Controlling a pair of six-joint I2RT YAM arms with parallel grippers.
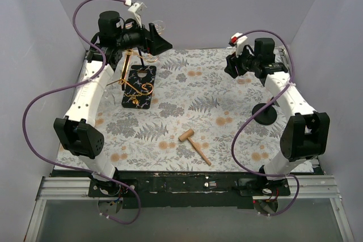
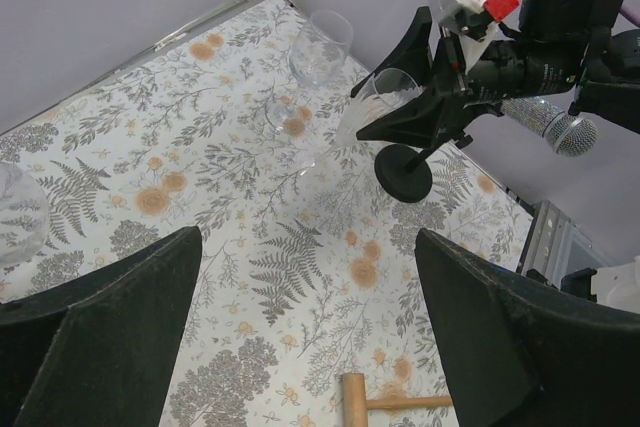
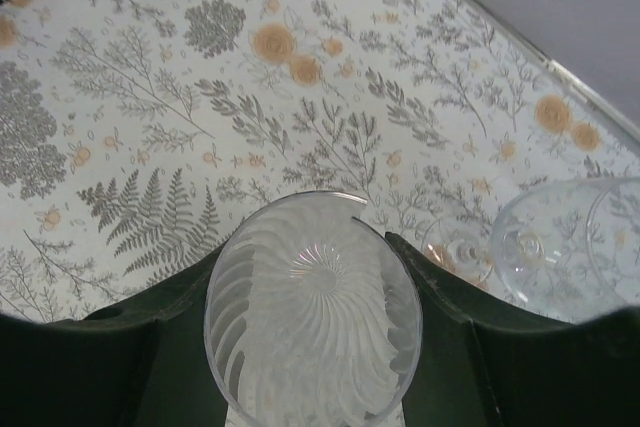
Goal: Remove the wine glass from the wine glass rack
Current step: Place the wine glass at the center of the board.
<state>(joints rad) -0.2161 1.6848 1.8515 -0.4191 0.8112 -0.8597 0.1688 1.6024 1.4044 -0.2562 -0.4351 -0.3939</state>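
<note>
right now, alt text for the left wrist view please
The right gripper holds a frosted glass tilted above the floral table, with a clear wine glass standing beyond it. The open left gripper frames the bottom edge, where a wooden mallet lies.

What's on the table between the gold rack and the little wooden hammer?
Nothing; the top view shows only bare floral cloth between the rack and the hammer.

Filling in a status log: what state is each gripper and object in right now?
left gripper: open, empty.
right gripper: shut on swirled glass.
clear wine glass: standing upright on the table.
wine glass rack: upright on the table.
wooden mallet: lying flat on the table.
</note>
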